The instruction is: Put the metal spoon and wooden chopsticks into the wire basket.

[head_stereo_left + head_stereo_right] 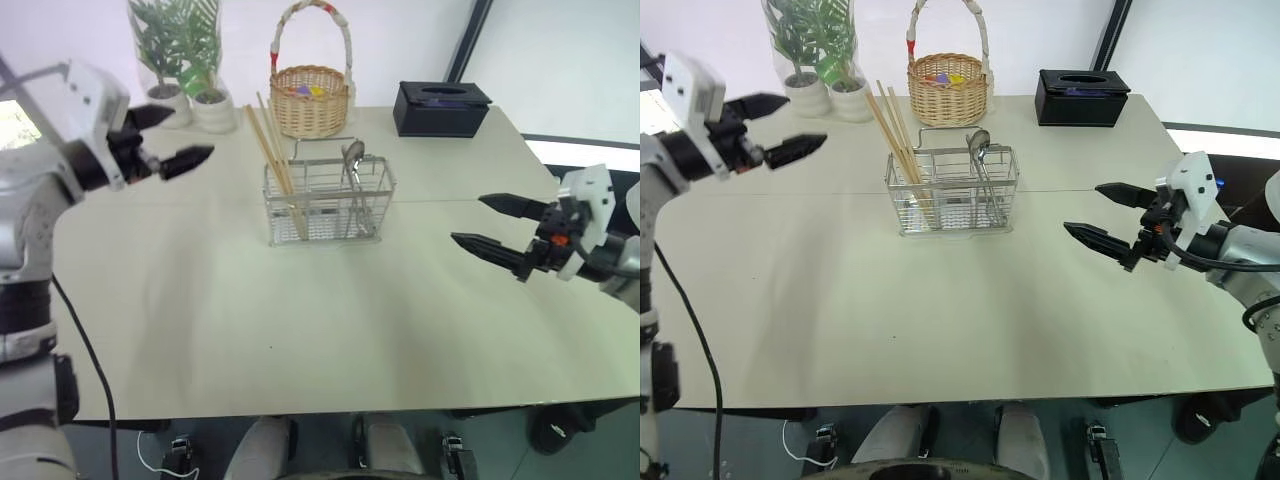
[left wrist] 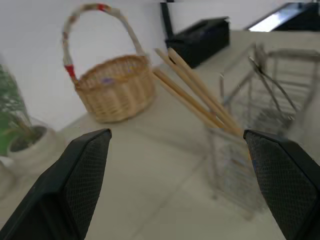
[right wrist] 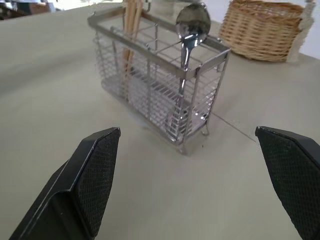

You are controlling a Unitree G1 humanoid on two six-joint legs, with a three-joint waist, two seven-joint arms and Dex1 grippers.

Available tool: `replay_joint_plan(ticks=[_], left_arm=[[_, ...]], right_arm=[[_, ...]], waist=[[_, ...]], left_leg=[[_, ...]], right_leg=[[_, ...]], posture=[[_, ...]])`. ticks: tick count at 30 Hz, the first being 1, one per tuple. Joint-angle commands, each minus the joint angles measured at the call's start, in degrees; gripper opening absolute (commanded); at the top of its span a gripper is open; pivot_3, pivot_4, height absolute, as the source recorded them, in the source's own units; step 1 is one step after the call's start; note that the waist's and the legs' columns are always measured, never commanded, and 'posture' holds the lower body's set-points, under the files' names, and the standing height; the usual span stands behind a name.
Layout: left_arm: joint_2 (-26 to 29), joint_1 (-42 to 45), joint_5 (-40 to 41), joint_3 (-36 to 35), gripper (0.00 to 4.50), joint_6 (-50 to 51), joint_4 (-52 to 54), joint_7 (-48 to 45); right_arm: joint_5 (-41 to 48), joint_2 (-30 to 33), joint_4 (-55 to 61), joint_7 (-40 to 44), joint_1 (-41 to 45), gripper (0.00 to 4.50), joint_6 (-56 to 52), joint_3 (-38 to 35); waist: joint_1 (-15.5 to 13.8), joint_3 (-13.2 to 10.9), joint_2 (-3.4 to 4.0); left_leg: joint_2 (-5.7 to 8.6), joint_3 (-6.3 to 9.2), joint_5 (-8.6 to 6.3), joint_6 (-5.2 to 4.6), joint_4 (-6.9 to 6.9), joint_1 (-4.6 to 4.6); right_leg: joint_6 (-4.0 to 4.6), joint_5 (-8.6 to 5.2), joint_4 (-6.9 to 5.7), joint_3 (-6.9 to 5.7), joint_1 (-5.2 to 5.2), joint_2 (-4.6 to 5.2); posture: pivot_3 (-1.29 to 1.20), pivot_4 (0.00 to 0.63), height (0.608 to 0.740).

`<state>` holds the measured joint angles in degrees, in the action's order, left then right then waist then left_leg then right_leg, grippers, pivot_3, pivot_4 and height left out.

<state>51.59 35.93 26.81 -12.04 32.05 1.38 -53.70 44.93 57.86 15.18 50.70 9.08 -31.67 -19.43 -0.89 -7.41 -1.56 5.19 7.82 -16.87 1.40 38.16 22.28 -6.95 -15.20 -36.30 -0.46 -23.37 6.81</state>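
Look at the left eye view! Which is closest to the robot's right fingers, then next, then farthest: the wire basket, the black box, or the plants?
From the right gripper:
1. The wire basket, mid-table, toward the robot's left, holding the spoon and chopsticks.
2. The black box, at the far edge, right of the wicker basket.
3. The plants, far-left corner, clearly farthest.

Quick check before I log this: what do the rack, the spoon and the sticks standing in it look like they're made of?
Wire basket: thin metal wire, bright silvery finish, likely chromed or stainless; it glints and you see through its grid. Metal spoon: polished metal; its bowl mirrors the surroundings. Wooden chopsticks: pale tan, matte, apparently unfinished wood or bamboo.
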Motion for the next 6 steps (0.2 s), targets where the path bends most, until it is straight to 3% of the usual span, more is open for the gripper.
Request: replay_joint_plan(ticks=[1,6], left_arm=[[2.83,-4.37,1.79,-2.96,4.48,-1.26,6.61,-3.58],[3.88,-11.43,5.67,-6.38,4.48,0.83,11.96,-5.76]], right_arm=[[-0.86,1.06,-0.67,2.86,2.01,4.50,0.90,-1.49],[-1.86,-0.26,-0.87,3.60,4.43,4.50,0.19,-0.18]], waist=[[0.10,-0.02,0.04],[0.16,-0.09,0.14]], left_leg=[[-0.01,0.00,0.00,0.00,0.00,0.01],[-0.06,-0.02,-0.01,-0.01,0.00,0.01]], right_leg=[[0.04,0.01,0.04,0.00,0.00,0.01],[0.07,0.00,0.06,0.01,-0.02,0.00]], posture=[[0.00,0.150,0.651],[0.00,0.150,0.651]])
